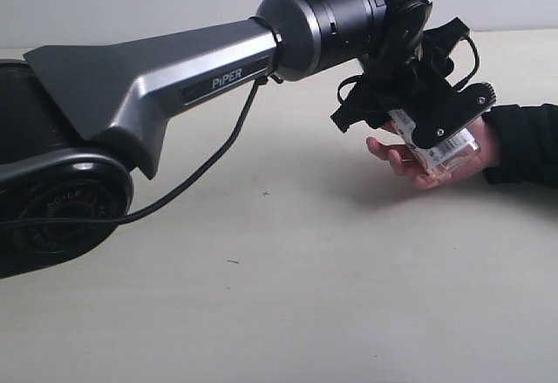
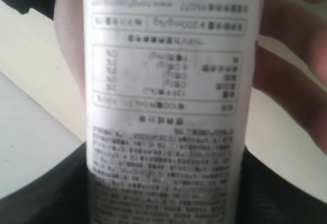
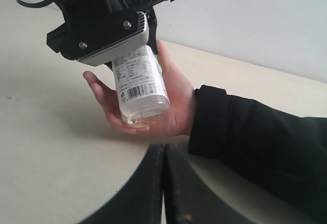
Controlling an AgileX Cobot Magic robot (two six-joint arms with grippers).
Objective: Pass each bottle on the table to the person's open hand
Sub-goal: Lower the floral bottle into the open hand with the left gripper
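Note:
A squarish clear bottle with a white printed label hangs base-down in my left gripper, which is shut on its upper part. The left wrist view is filled by the bottle's label, with a dark finger on either side of it. The bottle's base lies in the palm of the person's open hand, held palm up just above the table. My right gripper is shut and empty, well above the table, back from the hand. No other bottle is in view.
The person's black sleeve reaches in from the right edge. My left arm's long grey link spans the exterior view from the left, with a black cable looping under it.

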